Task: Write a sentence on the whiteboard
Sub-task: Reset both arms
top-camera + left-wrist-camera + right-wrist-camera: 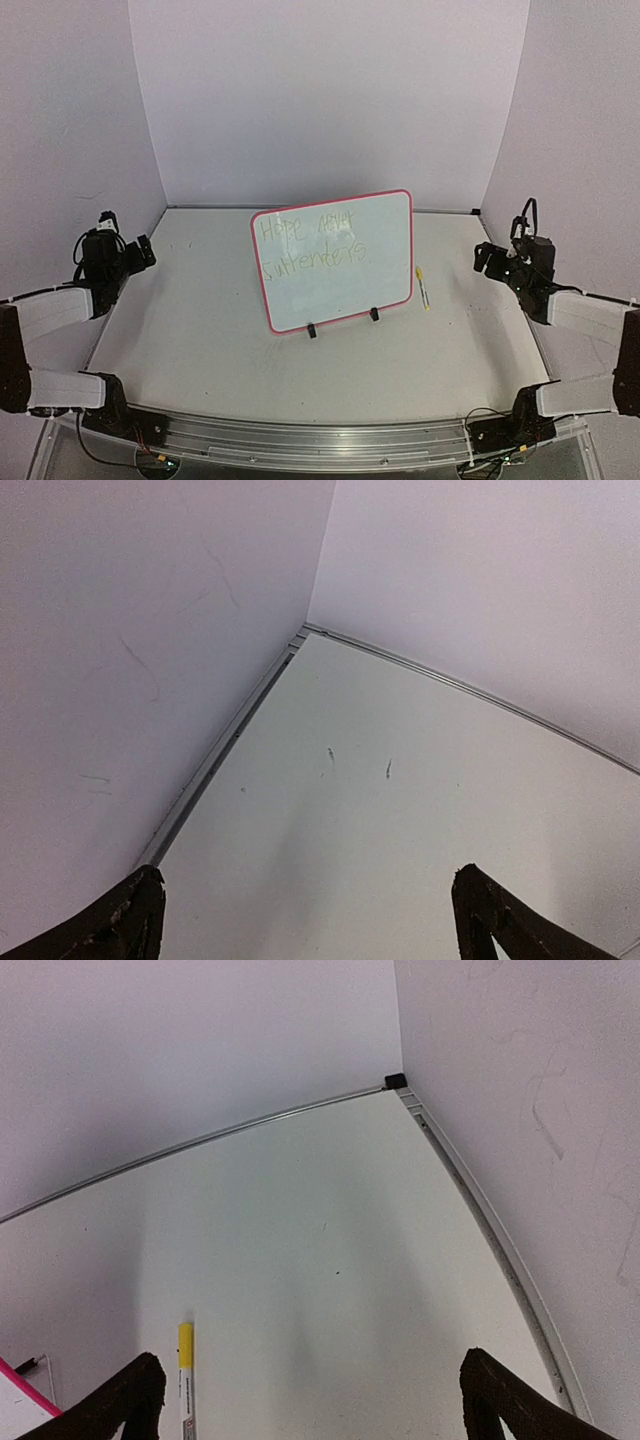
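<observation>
The whiteboard (335,260) stands tilted on two black clip feet at the table's middle, with a red-pink frame. The sentence (310,245) is on it in faint yellow-green handwriting, two lines reading roughly "Hope never surrenders". A yellow-capped marker (423,288) lies on the table just right of the board; it also shows in the right wrist view (186,1385). My left gripper (140,252) is open and empty at the far left. My right gripper (488,258) is open and empty at the far right. The board's pink corner (25,1388) shows at the right wrist view's lower left.
White walls close in the table on the left, back and right. A metal rail (320,445) runs along the near edge between the arm bases. The left wrist view shows only bare table (400,820) and the back left corner.
</observation>
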{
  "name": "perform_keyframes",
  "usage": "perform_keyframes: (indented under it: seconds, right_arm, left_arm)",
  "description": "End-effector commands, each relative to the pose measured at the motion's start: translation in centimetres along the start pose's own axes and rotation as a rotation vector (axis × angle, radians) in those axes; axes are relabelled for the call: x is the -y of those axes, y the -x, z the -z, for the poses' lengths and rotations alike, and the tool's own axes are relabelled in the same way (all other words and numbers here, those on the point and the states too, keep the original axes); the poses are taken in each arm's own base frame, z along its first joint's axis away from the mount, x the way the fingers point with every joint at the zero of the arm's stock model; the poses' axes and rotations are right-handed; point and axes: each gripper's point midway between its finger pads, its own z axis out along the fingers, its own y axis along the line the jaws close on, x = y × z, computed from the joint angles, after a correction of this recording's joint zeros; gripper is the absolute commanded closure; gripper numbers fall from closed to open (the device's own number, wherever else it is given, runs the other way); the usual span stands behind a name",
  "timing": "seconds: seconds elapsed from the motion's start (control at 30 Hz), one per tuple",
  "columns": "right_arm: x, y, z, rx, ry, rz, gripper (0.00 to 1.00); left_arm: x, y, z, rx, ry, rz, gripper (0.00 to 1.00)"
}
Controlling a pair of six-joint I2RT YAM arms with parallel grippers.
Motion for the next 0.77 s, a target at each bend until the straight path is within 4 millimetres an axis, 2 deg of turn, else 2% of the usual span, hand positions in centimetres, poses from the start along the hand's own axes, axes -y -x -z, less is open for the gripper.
perform_keyframes:
  seconds: [0.0, 0.2, 0.27, 0.47, 0.73]
  right_arm:
    - [1.2, 2.0, 1.6, 0.182, -0.050, 0.051, 0.02]
    - [3.7, -0.7, 2.6, 0.273, -0.137, 0.102, 0.02]
    - [4.1, -1.0, 2.8, 0.283, -0.156, 0.113, 0.02]
    - [4.2, -1.4, 2.2, 0.263, -0.161, 0.120, 0.02]
    - [4.3, -1.5, 2.3, 0.264, -0.167, 0.115, 0.02]
  left_arm:
    - [-2.3, 1.2, 1.5, 0.187, 0.086, -0.031, 0.01]
    - [-3.3, -1.8, 0.6, 0.117, 0.126, -0.051, 0.01]
    - [-3.5, -2.5, 0.5, 0.114, 0.126, -0.047, 0.01]
    - [-2.7, -2.6, 0.0, 0.102, 0.089, -0.048, 0.01]
    - [-2.8, -2.7, 0.0, 0.106, 0.091, -0.027, 0.01]
